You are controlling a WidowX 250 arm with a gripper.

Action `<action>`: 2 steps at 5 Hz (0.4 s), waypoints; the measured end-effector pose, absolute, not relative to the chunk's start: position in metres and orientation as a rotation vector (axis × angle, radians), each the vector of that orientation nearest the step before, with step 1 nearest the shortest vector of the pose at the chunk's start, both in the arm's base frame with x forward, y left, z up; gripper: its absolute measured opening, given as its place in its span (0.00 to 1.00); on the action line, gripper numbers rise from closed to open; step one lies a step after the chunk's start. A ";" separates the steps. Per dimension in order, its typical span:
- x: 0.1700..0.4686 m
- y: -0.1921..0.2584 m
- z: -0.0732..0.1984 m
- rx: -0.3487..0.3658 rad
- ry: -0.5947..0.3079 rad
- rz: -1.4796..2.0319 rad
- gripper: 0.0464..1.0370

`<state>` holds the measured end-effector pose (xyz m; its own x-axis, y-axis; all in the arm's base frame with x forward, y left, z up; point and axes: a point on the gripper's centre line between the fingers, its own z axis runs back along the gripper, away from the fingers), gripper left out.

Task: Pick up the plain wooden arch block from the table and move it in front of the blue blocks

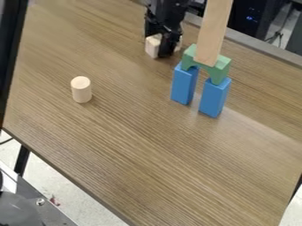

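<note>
Nearest the camera, two upright blue rectangular blocks support the green arch block, a pale wooden plank standing on it. Left of the arch, the black gripper is at a pale wooden block; whether its jaws clasp it cannot be told. Straight vertical motion seems safest, since swinging archward could topple the plank.

A lab or workshop is suggested by the black robot arm mounted over a wood-topped desk, with dark electronic equipment bearing small blue lights seen behind it and a pale speckled floor below.
</note>
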<state>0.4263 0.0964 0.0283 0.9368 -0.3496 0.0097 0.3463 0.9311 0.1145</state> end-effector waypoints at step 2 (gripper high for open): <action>0.428 0.093 0.038 0.047 -0.048 -0.326 0.56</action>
